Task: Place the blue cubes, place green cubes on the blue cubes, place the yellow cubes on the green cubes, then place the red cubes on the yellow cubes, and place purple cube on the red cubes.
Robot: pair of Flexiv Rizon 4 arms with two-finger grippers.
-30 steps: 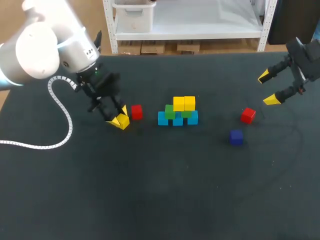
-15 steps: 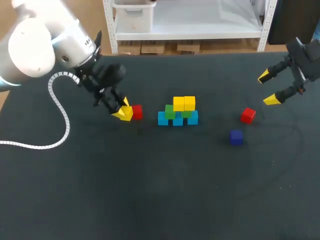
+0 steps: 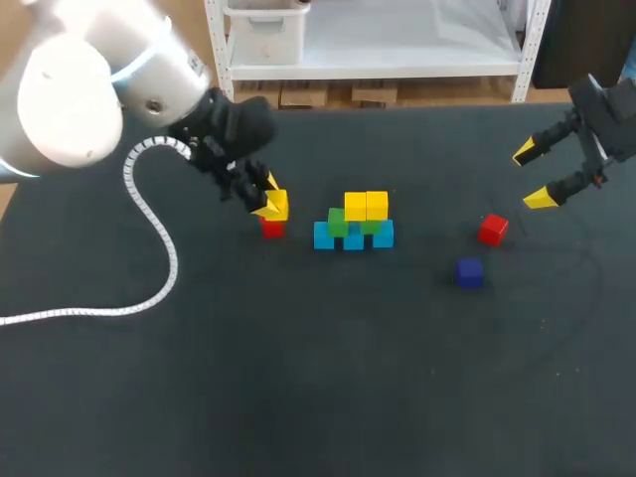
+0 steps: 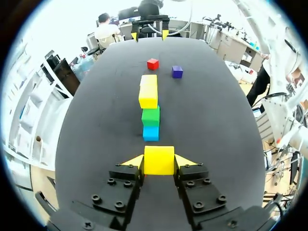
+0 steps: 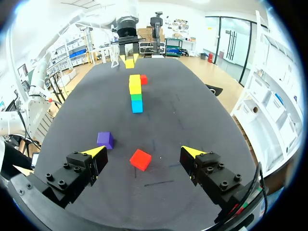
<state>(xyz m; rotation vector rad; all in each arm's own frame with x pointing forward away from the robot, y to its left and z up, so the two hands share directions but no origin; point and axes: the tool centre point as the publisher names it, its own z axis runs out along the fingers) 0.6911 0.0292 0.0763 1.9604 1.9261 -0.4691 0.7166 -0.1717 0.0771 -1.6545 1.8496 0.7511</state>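
Left claw [image 3: 270, 206] clamps a yellow cube [image 4: 159, 160] just beside the stack [image 3: 354, 224], over a red cube [image 3: 271, 229]. Right claw [image 3: 533, 176] gapes wide, well off. Yellow layer, I'd say: next, raise it onto the stack.

Red cube [image 3: 271, 231] half under end effector [image 3: 270, 205]

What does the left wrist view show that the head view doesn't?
Only the left wrist view: the left gripper shut on a yellow cube, one finger on each side. Only the head view: the near red cube partly hidden under that gripper, and three blue cubes side by side. Both: the stack, the far red cube, the purple cube, the open right gripper.
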